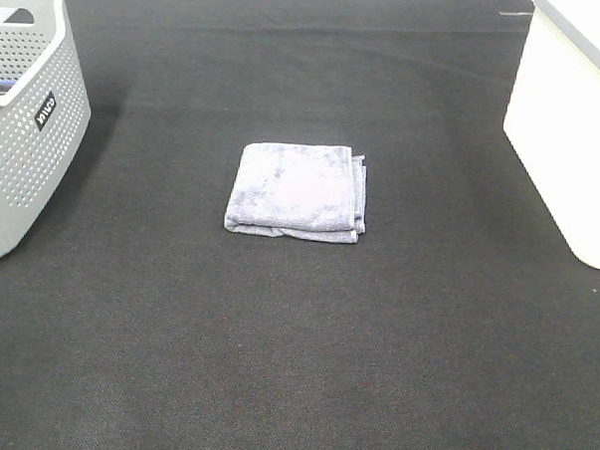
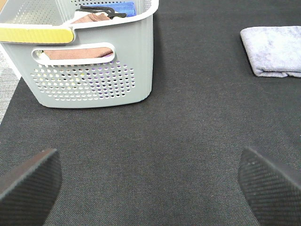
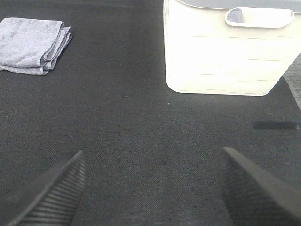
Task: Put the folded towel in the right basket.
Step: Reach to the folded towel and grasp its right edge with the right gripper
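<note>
A folded grey-lavender towel [image 1: 296,191] lies flat on the black mat at the middle of the table; it also shows in the left wrist view [image 2: 274,56] and the right wrist view [image 3: 33,44]. The white right basket [image 1: 572,147] stands at the right edge; it shows closer in the right wrist view [image 3: 225,49]. Neither arm shows in the exterior high view. My left gripper [image 2: 150,186] is open and empty above bare mat. My right gripper [image 3: 153,188] is open and empty, well short of the basket and towel.
A grey perforated basket [image 1: 26,123] stands at the left edge; in the left wrist view [image 2: 89,61] it holds folded cloths and dark items. The black mat [image 1: 294,364] covers the table. A strip of black tape [image 3: 275,125] lies beside the white basket.
</note>
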Robot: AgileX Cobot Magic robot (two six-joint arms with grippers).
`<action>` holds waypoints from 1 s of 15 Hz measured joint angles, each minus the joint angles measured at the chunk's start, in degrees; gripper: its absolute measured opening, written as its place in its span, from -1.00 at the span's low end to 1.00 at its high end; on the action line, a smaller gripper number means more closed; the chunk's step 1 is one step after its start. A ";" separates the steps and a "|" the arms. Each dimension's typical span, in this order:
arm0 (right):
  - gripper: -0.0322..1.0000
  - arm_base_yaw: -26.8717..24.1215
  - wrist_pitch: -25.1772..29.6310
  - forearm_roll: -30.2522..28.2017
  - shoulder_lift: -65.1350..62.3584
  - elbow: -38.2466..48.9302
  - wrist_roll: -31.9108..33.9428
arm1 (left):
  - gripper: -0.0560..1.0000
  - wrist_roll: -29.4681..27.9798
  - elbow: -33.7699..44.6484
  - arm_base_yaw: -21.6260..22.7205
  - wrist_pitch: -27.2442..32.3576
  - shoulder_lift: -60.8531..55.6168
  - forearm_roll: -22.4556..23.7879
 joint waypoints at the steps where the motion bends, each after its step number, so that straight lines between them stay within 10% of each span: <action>1: 0.50 0.00 0.00 0.00 0.00 0.00 0.00 | 0.94 0.00 0.00 0.00 0.00 0.00 0.00; 15: 0.50 0.00 0.00 0.00 0.00 0.00 0.00 | 0.94 0.00 0.00 0.00 0.00 0.00 0.00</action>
